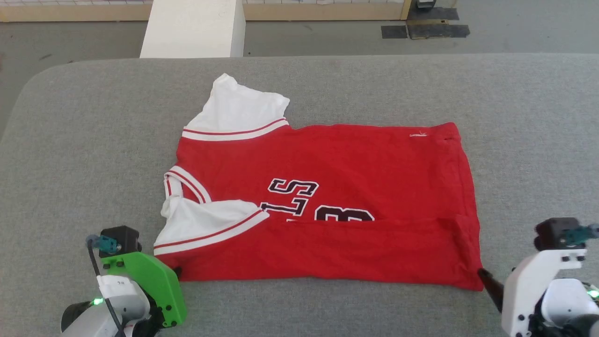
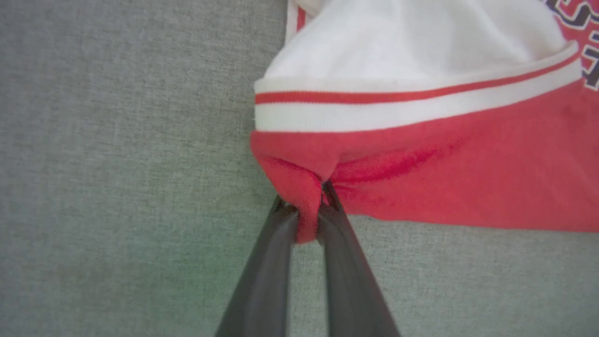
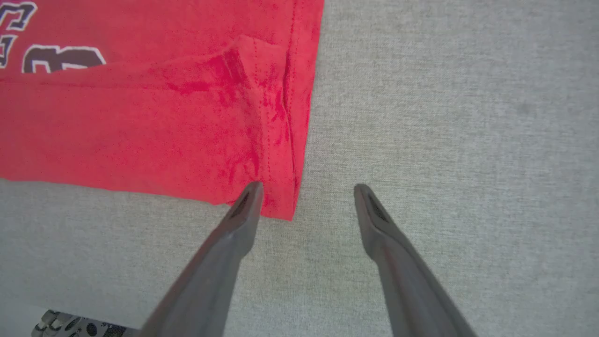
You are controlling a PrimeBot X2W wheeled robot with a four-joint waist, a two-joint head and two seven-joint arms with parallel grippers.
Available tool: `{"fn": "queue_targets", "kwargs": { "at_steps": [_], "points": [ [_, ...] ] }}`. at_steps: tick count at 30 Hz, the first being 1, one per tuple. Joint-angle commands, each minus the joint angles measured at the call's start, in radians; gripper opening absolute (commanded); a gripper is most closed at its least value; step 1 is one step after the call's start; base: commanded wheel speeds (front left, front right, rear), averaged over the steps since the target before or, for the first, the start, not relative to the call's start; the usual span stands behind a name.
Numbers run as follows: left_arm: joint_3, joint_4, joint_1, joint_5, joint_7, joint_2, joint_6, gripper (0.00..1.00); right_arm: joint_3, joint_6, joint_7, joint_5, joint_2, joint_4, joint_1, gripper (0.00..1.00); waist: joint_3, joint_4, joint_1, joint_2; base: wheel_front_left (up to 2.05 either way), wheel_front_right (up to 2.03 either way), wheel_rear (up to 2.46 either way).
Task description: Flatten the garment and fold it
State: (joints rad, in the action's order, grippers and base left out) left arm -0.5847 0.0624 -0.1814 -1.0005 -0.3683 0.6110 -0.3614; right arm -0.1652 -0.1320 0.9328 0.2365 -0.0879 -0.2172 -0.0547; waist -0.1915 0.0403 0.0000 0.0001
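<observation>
Two wrist views give you detail that the head view cannot. Along the left gripper (image 2: 309, 210), you see both fingers pressed together on a pinch of red cloth at the near shoulder corner of the jersey (image 1: 337, 159), just under the striped trim (image 2: 412, 110). From the head, that grip is no more than a dark tip at the cloth's edge. Along the right gripper (image 3: 306, 189), the fingers stand spread. One tip lies over the hem corner, the other over bare table (image 1: 529, 117). You cannot tell whether that first tip touches the cloth.

The head view gives you the whole jersey. It lies in the middle of the table, with its long axis running from 9 to 3 o'clock, shoulders toward 9 and hem toward 3. Its near long edge is folded up toward 12, covering the lower part of the lettering. Its two white sleeves show at 11 and 8 o'clock.

Bare table runs all round it, widest toward 9 and 3. At 12 the table's far edge gives way to floor (image 1: 327, 40) and a white block (image 1: 194, 28).
</observation>
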Motion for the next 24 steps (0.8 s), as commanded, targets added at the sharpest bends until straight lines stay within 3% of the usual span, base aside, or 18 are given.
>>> {"fn": "queue_targets", "kwargs": {
  "at_steps": [1, 16, 17, 18, 24],
  "points": [
    [0.0, -0.01, 0.011, -0.003, 0.002, 0.001, 0.004, 0.0, 0.018, 0.001, -0.001, -0.03, -0.007, 0.016, 0.012, 1.0, -0.007, 0.004, 0.0, -0.0001, 0.0, 0.0, 0.0],
    [-0.002, -0.049, 0.012, -0.008, -0.002, 0.005, 0.007, 0.0, 0.137, 0.001, -0.029, -0.113, -0.035, 0.211, 0.076, 1.0, -0.054, 0.028, 0.0, -0.0001, 0.0, 0.0, 0.0],
    [-0.001, -0.048, 0.012, -0.009, 0.0, 0.004, 0.008, 0.0, 0.135, 0.001, -0.031, -0.108, -0.035, 0.214, 0.077, 0.37, -0.053, 0.028, 0.0, -0.0001, 0.0, 0.0, 0.0],
    [0.001, -0.048, 0.012, -0.01, 0.003, 0.003, 0.008, 0.0, 0.132, 0.001, -0.038, -0.105, -0.037, 0.214, 0.082, 0.01, -0.052, 0.028, 0.0, -0.0001, 0.0, 0.0, 0.0],
    [0.018, -0.054, 0.027, -0.036, 0.013, -0.004, 0.015, 0.0, 0.104, 0.001, -0.064, -0.075, -0.051, 0.192, 0.096, 0.0, -0.016, 0.026, 0.0, -0.0001, 0.0, 0.0, 0.0]
  ]
}}
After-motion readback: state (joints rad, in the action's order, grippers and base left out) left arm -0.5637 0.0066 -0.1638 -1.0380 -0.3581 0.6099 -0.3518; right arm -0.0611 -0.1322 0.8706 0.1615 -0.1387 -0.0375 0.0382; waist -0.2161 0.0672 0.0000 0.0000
